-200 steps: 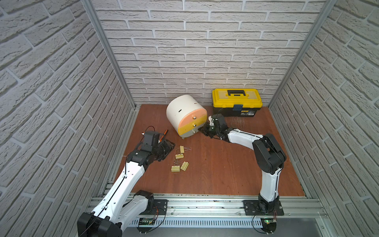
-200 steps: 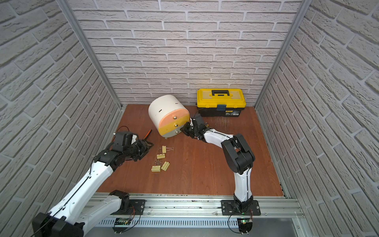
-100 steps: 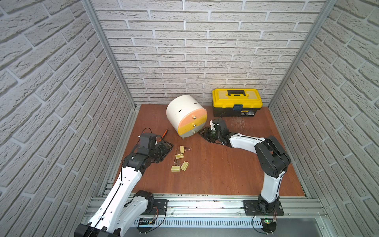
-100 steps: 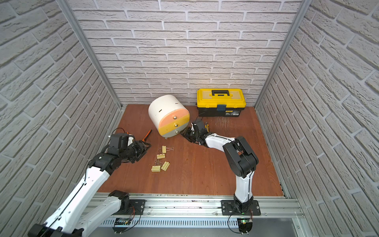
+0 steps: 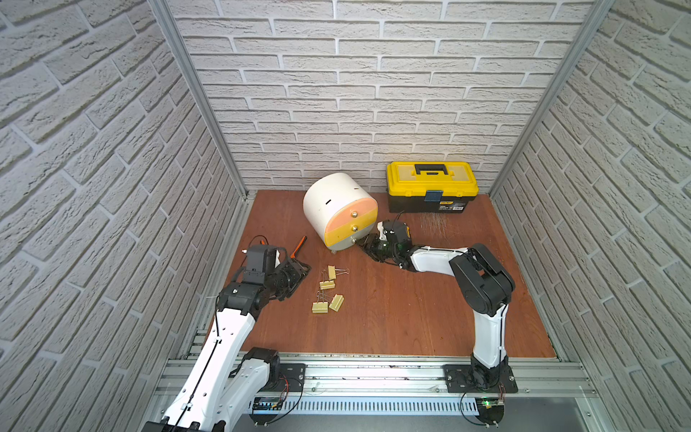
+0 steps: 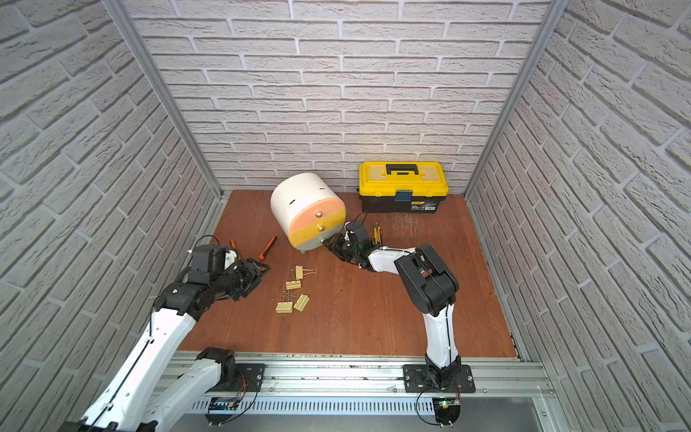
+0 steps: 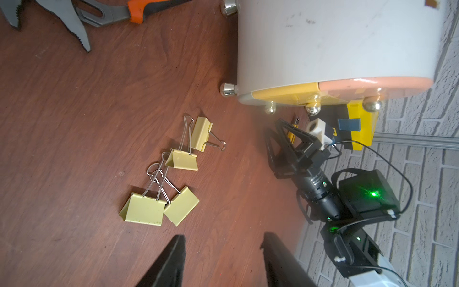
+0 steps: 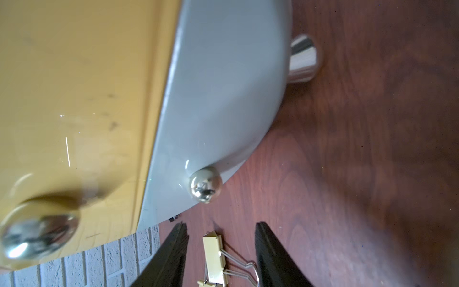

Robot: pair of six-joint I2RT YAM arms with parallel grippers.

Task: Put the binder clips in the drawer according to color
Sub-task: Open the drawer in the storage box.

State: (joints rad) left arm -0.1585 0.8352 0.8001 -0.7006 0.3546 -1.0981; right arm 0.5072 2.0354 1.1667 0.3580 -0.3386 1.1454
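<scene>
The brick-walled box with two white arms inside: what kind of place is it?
Probably a staged robot test cell, not a real room: brick-pattern panels in metal frames enclose a small wooden floor, and both arms are bolted to an aluminium rail at the front.

Glossy smooth plastic fronts on the drawer point(image 8: 218, 94), with polished metal knobs and feet. Beside it, 4 matt pale yellow binder clips point(image 7: 182, 160) with bright wire handles lie on the wood-grain table point(image 7: 62, 124). Pliers point(image 7: 74, 15): dull serrated steel, orange rubbery grip.
</scene>
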